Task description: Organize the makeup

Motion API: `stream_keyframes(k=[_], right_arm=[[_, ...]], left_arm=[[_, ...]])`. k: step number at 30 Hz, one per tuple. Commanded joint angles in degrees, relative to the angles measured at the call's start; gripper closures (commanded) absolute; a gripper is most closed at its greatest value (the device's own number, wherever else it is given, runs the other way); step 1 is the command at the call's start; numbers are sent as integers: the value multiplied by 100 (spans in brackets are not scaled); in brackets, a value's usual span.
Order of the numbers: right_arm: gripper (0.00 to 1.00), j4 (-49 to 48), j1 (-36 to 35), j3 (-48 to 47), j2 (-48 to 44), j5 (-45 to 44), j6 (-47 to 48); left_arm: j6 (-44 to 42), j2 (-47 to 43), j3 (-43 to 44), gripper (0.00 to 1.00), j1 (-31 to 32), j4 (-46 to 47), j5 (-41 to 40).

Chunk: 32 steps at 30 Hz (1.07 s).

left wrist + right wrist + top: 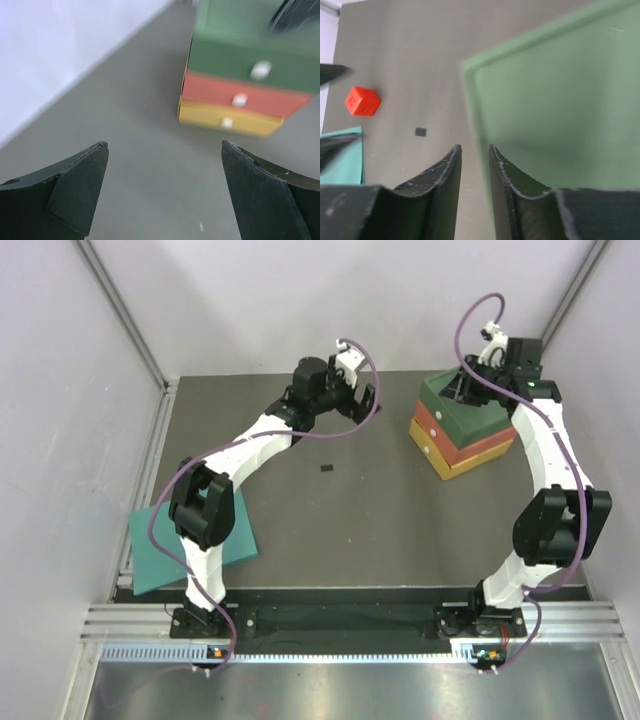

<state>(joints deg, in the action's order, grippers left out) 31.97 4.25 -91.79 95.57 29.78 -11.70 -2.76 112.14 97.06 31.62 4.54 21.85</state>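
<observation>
None of the makeup items show in any view. My left gripper [362, 405] hangs over the back middle of the table, open wide and empty [165, 150], facing the drawer box [245, 90]. My right gripper [470, 380] hovers over the left edge of the box's green top [560, 110], its jaws a narrow gap apart with nothing between them [475, 148].
The green, red and yellow drawer box [462, 430] stands at the back right, drawers closed. A teal sheet [190, 545] lies at the front left. A small black square [326, 469] lies mid-table. A red cube [362, 101] shows in the right wrist view.
</observation>
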Motion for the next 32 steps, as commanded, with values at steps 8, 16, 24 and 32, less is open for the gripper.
stream_keyframes(k=[8,16,24,32], right_arm=[[50,653,-2068,-1403,426,10,520],[48,750,-2385,-1210,884,-165,503],[43,592,-2385,-762,1051,-385,441],[0,241,-2376,-481,1078,-675,143]], left_arm=[[1533,-263,-530,1,-358,-1814,-1559],[1709,212,-275,1,-375,-2711,-2360],[1806,1003,366,1,-393,-3398,-1317],[1156,819,296,1,-402,-3335,-1611]])
